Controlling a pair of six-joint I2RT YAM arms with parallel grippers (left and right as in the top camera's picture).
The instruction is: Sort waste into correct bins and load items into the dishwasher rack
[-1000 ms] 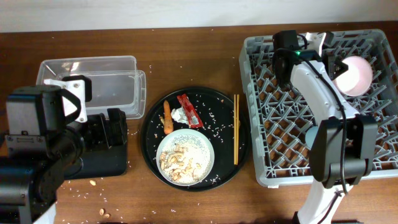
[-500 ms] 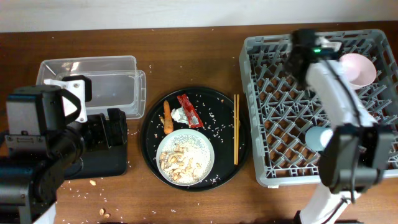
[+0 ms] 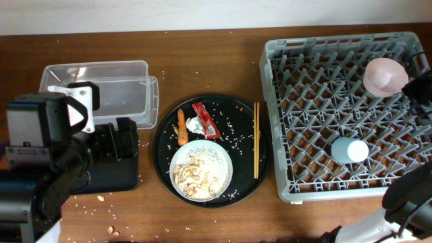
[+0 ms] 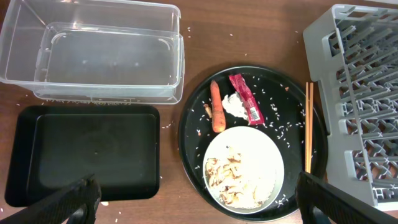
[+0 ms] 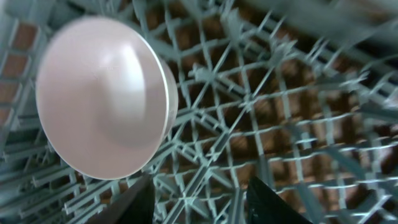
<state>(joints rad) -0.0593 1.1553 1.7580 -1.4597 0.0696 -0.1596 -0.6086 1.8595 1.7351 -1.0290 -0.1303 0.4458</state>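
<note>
- Loading step: pale round bowl (image 3: pixel 385 75) stands among the pegs of the grey plastic dishwasher rack (image 3: pixel 270 121), near the spread, empty right gripper (image 5: pixel 203 202).
- Left gripper (image 4: pixel 196 186) hangs spread, empty.
- Likely next: pinching the bowl in the rack.

Left hand (image 4: pixel 198 186), right hand (image 5: pixel 199 186) open (empty).

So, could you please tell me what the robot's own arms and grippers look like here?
The left arm is bulky and mostly black, with a white angular bracket on it. The right arm shows a rounded black segment above a white link. The left fingers are dark and matte; the right fingers look dark too, though blurred.
</note>
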